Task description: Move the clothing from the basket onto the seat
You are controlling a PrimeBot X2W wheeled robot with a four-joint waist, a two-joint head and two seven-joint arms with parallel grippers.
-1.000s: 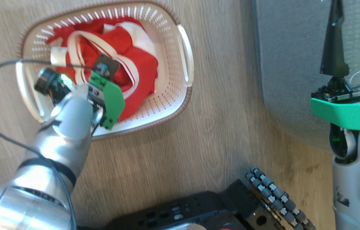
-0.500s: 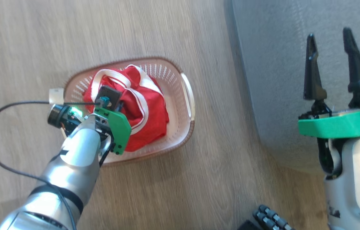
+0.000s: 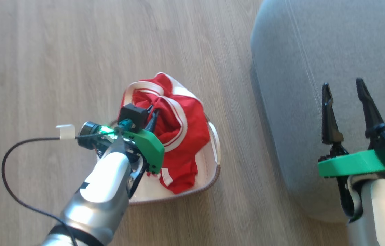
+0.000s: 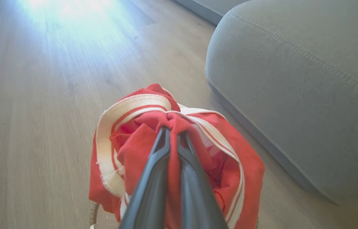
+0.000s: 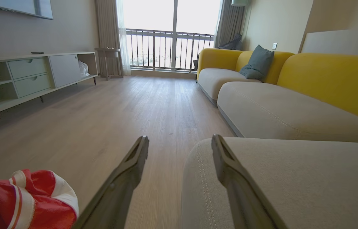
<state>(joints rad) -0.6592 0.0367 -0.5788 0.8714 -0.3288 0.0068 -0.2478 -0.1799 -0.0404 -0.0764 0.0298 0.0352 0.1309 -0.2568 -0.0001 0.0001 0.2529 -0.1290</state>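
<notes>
The clothing (image 3: 182,133), bright red fabric with broad white bands, hangs bunched from my left gripper (image 3: 152,119), which is shut on a fold of it (image 4: 153,133). The bundle's lower end dangles into the cream basket (image 3: 212,164), which stands on the floor below it. In the left wrist view my left gripper (image 4: 171,129) pinches the red fabric between its fingertips. The grey seat (image 3: 315,51) lies to the right of the basket. My right gripper (image 3: 342,85) stands open over the seat's near edge, holding nothing. In the right wrist view that gripper (image 5: 179,139) is wide open, with the clothing (image 5: 23,200) at lower left.
Wooden floor (image 3: 59,51) surrounds the basket. A black cable (image 3: 8,164) loops from my left wrist. The right wrist view shows a low pale cabinet (image 5: 23,76) along the left wall and yellow-backed sofa sections (image 5: 293,105) on the right.
The head camera has risen and shifted. My left gripper has lifted the red clothing from lying in the basket to hanging above it. The right gripper stays open.
</notes>
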